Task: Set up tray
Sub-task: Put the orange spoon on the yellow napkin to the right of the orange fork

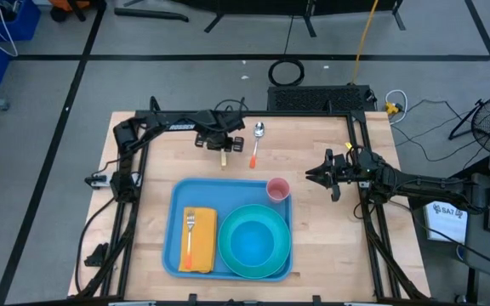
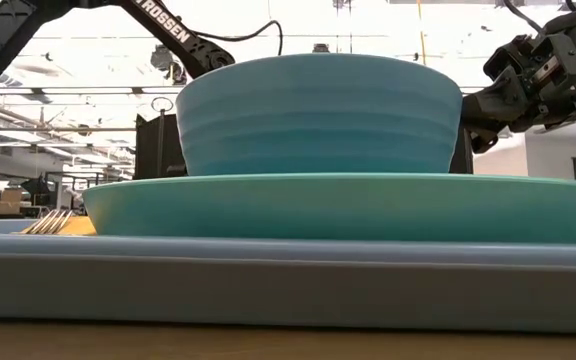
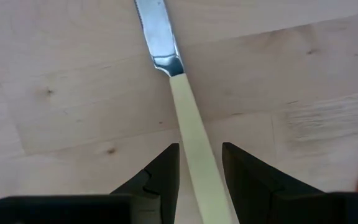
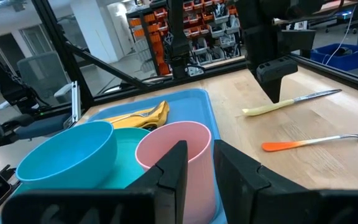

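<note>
The sky-blue tray (image 1: 182, 194) lies at the table's near middle. On it are a yellow napkin (image 1: 202, 242) with a fork (image 1: 190, 231), a teal plate (image 1: 228, 255) with a blue bowl (image 1: 253, 242) on it, and a pink cup (image 1: 278, 188) in its far right corner. A knife (image 3: 188, 118) with a cream handle lies flat on the wood beyond the tray. My left gripper (image 1: 221, 144) (image 3: 201, 148) is open over it. My right gripper (image 1: 313, 176) (image 4: 199, 154) hovers right of the cup, open by a narrow gap and empty. My left gripper comes down from above over the knife's cream handle (image 3: 197, 165), with one finger (image 3: 166, 168) on each side. Whether the fingers touch the handle, I cannot tell. The knife lies flat on the table, its blade (image 3: 157, 31) pointing away from the fingers.
A spoon (image 1: 255, 146) with an orange handle lies on the wood just right of the knife, bowl end toward the far edge. Bare wood lies between the tray and the far edge, and to the tray's right. In the low view the plate (image 2: 348, 205) and bowl (image 2: 318, 115) block most of the table.
</note>
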Tool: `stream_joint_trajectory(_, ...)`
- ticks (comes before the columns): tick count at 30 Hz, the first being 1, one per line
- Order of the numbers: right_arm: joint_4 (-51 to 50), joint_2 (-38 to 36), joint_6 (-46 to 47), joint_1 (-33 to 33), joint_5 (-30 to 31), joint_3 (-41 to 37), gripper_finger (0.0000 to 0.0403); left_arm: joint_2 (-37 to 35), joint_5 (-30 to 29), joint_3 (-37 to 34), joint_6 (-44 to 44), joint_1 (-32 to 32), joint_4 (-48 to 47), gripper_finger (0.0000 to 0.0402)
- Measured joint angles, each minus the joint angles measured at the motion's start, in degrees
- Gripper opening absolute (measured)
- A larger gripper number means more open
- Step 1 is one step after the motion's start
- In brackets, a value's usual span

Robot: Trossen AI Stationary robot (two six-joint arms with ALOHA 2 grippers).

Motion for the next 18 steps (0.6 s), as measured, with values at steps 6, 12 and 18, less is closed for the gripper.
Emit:
stream_joint_trajectory(6, 0.9, 0.0, 0.5, 0.0, 0.0, 0.0, 0.0068, 0.0, -1.9, 0.0, -1.1, -0.9, 0.1, 0.0124)
stream_joint_trajectory(12, 1.2, 0.0, 0.5, 0.0, -0.1, 0.0, 0.0068, 0.0, -2.1, 0.0, -2.2, -1.4, 0.1, 0.0124)
stream_joint_trajectory(18, 1.2, 0.0, 0.8, 0.0, -0.1, 0.0, 0.0068, 0.0, -1.5, 0.0, -3.5, -1.4, -0.5, 0.0124)
